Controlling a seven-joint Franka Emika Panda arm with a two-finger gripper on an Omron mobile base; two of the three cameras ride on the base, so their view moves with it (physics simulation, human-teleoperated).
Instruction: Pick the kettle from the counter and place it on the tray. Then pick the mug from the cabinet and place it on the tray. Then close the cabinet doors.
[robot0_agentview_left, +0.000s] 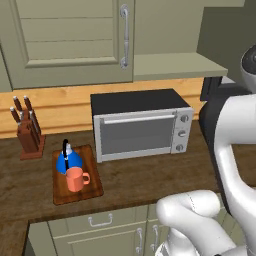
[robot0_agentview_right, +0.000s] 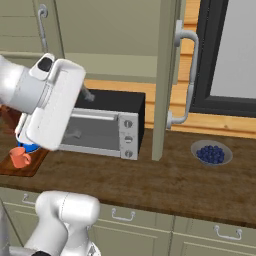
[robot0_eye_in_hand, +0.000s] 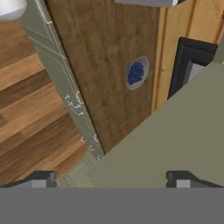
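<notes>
The blue kettle (robot0_agentview_left: 67, 160) and the salmon-orange mug (robot0_agentview_left: 76, 179) stand together on the wooden tray (robot0_agentview_left: 92, 192), on the counter (robot0_agentview_left: 150, 180) left of the oven. From the right they show as kettle (robot0_agentview_right: 31, 147), mug (robot0_agentview_right: 20, 157) and tray (robot0_agentview_right: 25, 167), partly behind my arm (robot0_agentview_right: 50, 100). The left cabinet door (robot0_agentview_left: 70, 40) is shut. The right cabinet door (robot0_agentview_right: 165, 75) stands open, edge-on, with its silver handle (robot0_agentview_right: 187, 75). My gripper (robot0_eye_in_hand: 111, 180) is open and holds nothing. It looks down past an olive door panel (robot0_eye_in_hand: 175, 140).
A silver toaster oven (robot0_agentview_left: 140, 127) sits mid-counter. A knife block (robot0_agentview_left: 27, 132) stands at the left. A bowl of blue berries (robot0_agentview_right: 211, 153) lies right of the open door, below a dark-framed window (robot0_agentview_right: 230, 55). Pale green drawers (robot0_agentview_right: 150, 225) run under the counter.
</notes>
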